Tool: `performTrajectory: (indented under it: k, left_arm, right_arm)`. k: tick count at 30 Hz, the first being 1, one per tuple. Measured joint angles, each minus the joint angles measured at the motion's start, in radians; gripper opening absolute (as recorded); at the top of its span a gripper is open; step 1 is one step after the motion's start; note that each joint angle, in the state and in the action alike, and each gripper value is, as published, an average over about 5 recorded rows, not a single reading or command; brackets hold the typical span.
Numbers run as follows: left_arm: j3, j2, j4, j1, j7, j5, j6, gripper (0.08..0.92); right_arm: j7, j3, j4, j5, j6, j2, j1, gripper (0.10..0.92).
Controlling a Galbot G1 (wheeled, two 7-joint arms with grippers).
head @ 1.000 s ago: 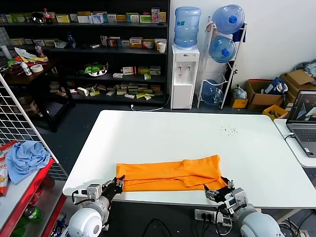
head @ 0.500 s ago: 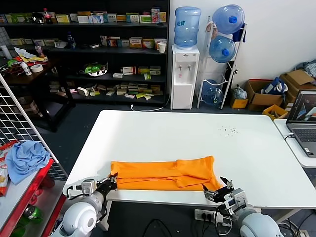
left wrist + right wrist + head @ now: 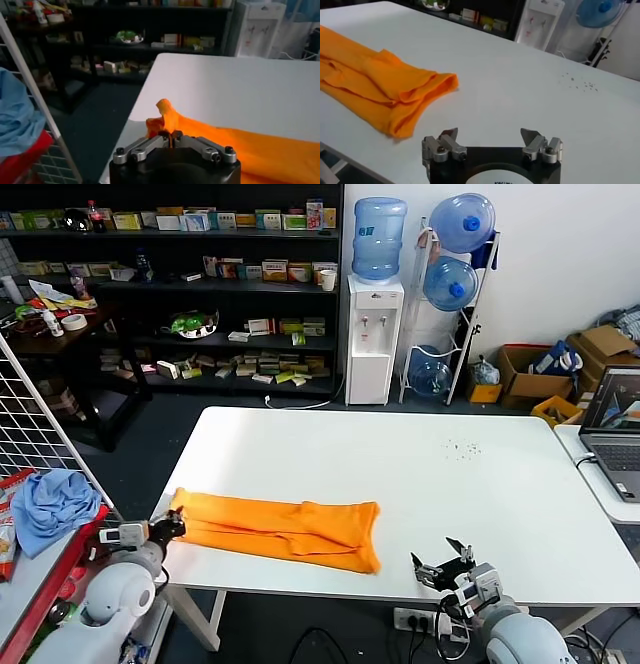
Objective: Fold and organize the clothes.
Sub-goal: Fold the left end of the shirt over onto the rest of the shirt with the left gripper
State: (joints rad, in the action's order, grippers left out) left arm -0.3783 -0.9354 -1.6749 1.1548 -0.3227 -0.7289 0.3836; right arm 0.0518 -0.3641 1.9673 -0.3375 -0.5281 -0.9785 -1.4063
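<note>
The orange T-shirt (image 3: 280, 529) lies as a long folded strip along the front left of the white table (image 3: 450, 464). My left gripper (image 3: 172, 527) is at the table's left front corner, shut on the shirt's left end. In the left wrist view the fabric (image 3: 250, 150) bunches up between the closed jaws of that gripper (image 3: 171, 136). My right gripper (image 3: 440, 564) hovers open near the front edge, a little right of the shirt's right end. Nothing sits between the jaws of the right gripper (image 3: 490, 134), and the shirt (image 3: 380, 85) lies apart from it.
A light blue cloth (image 3: 50, 504) rests on a red shelf in front of a wire grid (image 3: 40, 434) left of the table. A laptop (image 3: 615, 434) stands on a side table at the right. Shelves and a water dispenser (image 3: 373, 334) line the back.
My left gripper has dragged the shirt leftward along the front edge to the table's left corner. The shirt's right end has slid away from the right gripper, which stayed put.
</note>
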Motion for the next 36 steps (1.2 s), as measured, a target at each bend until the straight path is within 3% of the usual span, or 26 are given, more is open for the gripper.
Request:
performTrajectory:
  k: [12, 23, 36]
  left_arm:
    - [0.027, 0.002, -0.133, 0.028, -0.028, -0.015, -0.011, 0.112]
    - [0.183, -0.093, -0.247, 0.042, -0.05, -0.004, -0.015, 0.112]
    - [0.373, -0.246, -0.21, -0.024, -0.035, 0.042, -0.032, 0.112]
  right_arm:
    - [0.013, -0.009, -0.006, 0.033, 0.029, -0.02, -0.02, 0.823]
    - [0.046, -0.041, -0.039, 0.092, 0.111, -0.059, -0.03, 0.823]
    - [0.072, -0.077, -0.056, 0.111, 0.19, -0.09, -0.042, 0.823]
